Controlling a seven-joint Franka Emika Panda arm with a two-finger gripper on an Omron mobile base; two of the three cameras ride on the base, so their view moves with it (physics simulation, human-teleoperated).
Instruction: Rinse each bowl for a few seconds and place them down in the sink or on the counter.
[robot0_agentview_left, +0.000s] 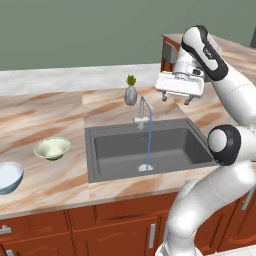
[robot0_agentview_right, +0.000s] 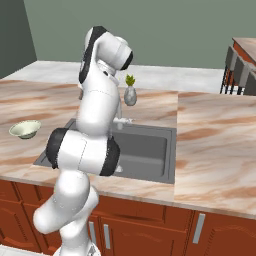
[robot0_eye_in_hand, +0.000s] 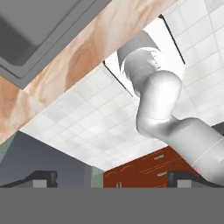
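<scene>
Hovering above the back right corner of the sink (robot0_agentview_left: 150, 145): end effector (robot0_agentview_left: 176, 99), fingers spread wide apart, gripping nothing, well clear of both bowls. Pouring from the slim silver faucet (robot0_agentview_left: 145, 111): a thin stream of water (robot0_agentview_left: 149, 145), landing near the round drain in the dark grey basin. Sitting on the marble-patterned bench (robot0_agentview_left: 45, 120) left of the sink: small cream-green bowl (robot0_agentview_left: 52, 148), upright, near but apart from the basin's left rim. Resting further left at the frame edge: larger pale blue-white bowl (robot0_agentview_left: 9, 176), partly cut off, also upright on the bench. Standing behind the faucet: small grey vase with a plant (robot0_agentview_left: 130, 91). Seen from the right base view, same cream-green bowl (robot0_agentview_right: 25, 129) left of the sink (robot0_agentview_right: 150, 150), arm blocking much of the basin.
</scene>
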